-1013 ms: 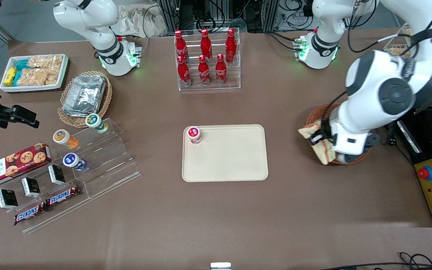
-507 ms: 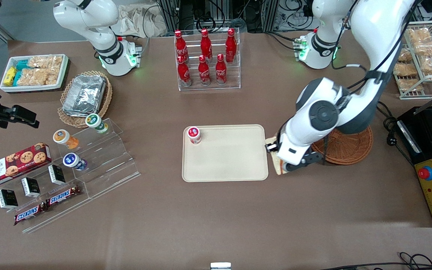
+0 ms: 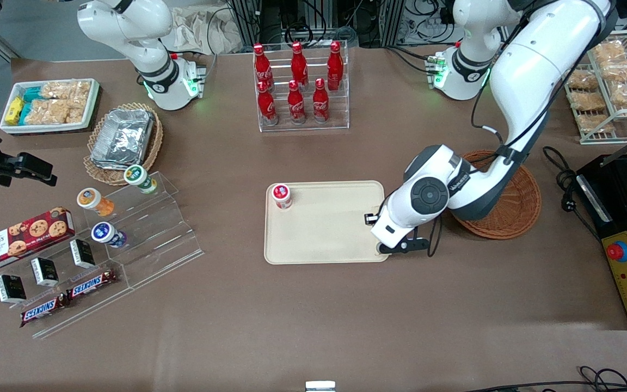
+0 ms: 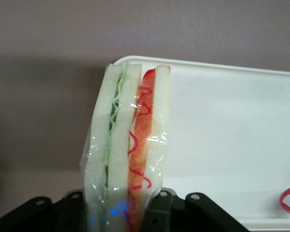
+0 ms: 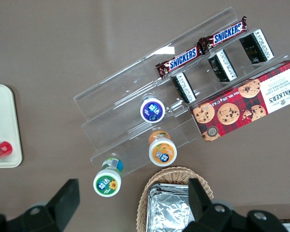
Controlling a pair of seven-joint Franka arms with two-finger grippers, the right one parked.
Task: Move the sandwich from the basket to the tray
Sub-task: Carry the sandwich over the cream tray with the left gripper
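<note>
Over the tray edge, the claw now grips the sandwich, carried away from the basket; only lowering and release remain, I think.

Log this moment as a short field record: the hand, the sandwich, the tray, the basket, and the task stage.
hand: the left arm's hand, shut on the wrapped triangular white-bread sandwich, above the tray's edge
tray: cream rectangular plastic tray, holds only a small red-lidded cup
basket: round reddish-brown wicker basket, no sandwich visible in it
stage: sandwich carried, not yet set down
</note>
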